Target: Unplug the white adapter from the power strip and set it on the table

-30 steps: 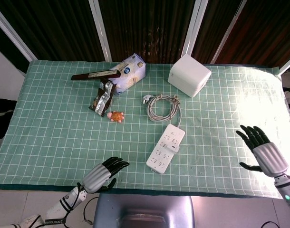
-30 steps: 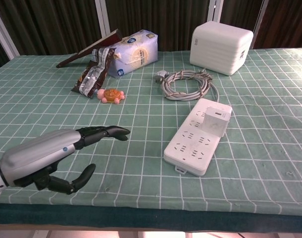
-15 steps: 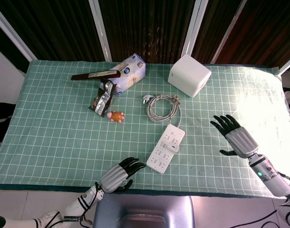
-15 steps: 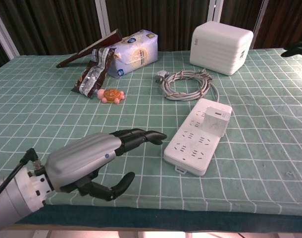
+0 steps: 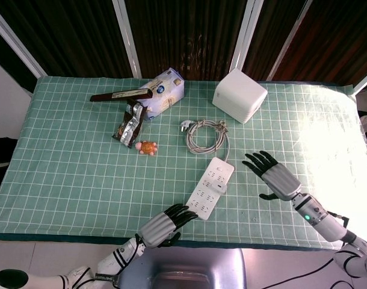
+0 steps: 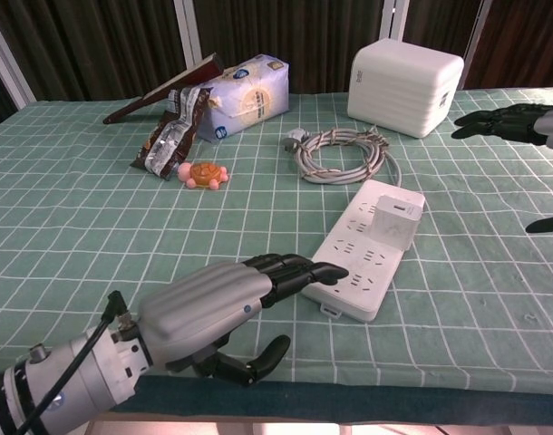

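In the head view, the flat white multi-socket power strip (image 5: 210,187) lies on the green checked tablecloth (image 5: 69,168), its long axis running diagonally from near-left to far-right. The small white cube-shaped adapter (image 5: 222,186) sits plugged into its right edge, toward the far end. The right hand (image 5: 271,176) hovers just right of the strip with fingers spread and empty, and the adapter lies directly to its left. The left hand (image 5: 165,223) reaches the strip's near end, holding nothing.

In the chest view, the left hand (image 6: 224,308) has its extended fingertips (image 6: 324,269) on the strip's near corner, apparently to steady it. The adapter (image 6: 396,223) stands upright farther along. Only the right hand's fingers (image 6: 499,120) show, apart. The right hand looks better placed for the pull.
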